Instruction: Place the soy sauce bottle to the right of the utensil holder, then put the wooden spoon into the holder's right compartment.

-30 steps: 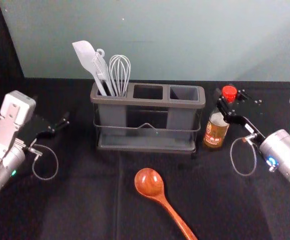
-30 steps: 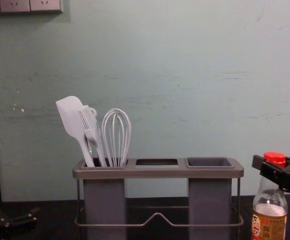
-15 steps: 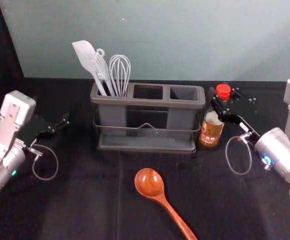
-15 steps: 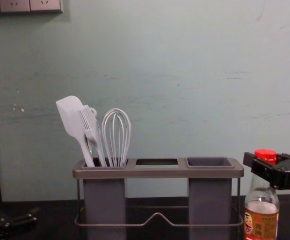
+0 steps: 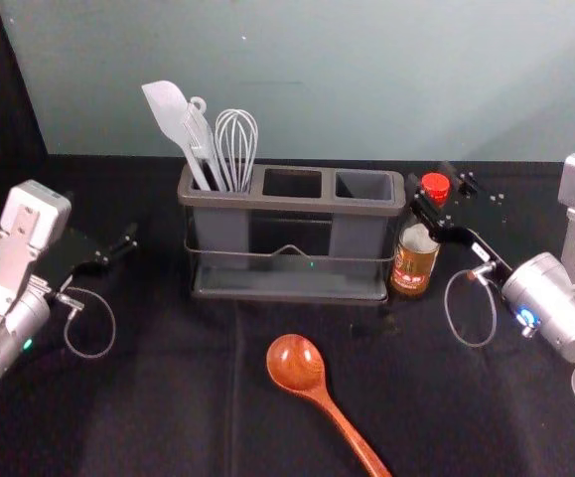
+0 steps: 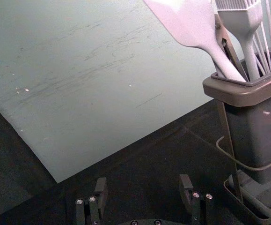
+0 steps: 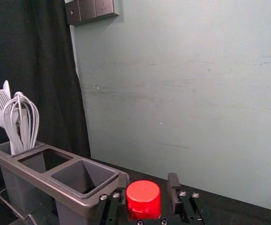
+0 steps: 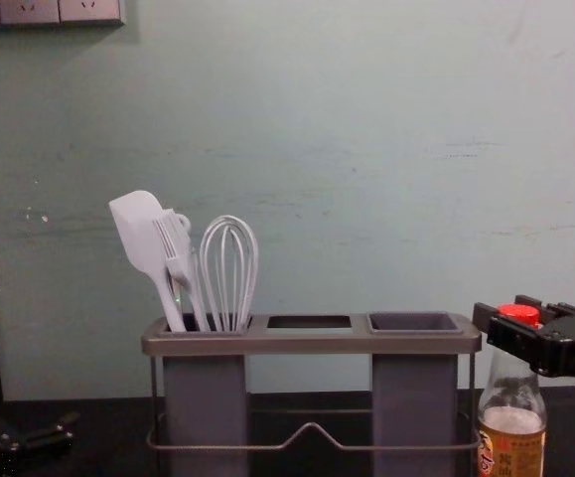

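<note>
The utensil holder (image 5: 292, 204) sits just left of the right gripper. The left gripper (image 5: 118, 250) hangs well apart, fingers spread. The right gripper (image 5: 429, 180) has its fingers parted around the red cap (image 7: 143, 197) (a gap shows beside it). Beneath them, the soy sauce bottle (image 5: 412, 266) is upright; nearer the robot and leftward lies the wooden spoon (image 5: 297, 364).
</note>
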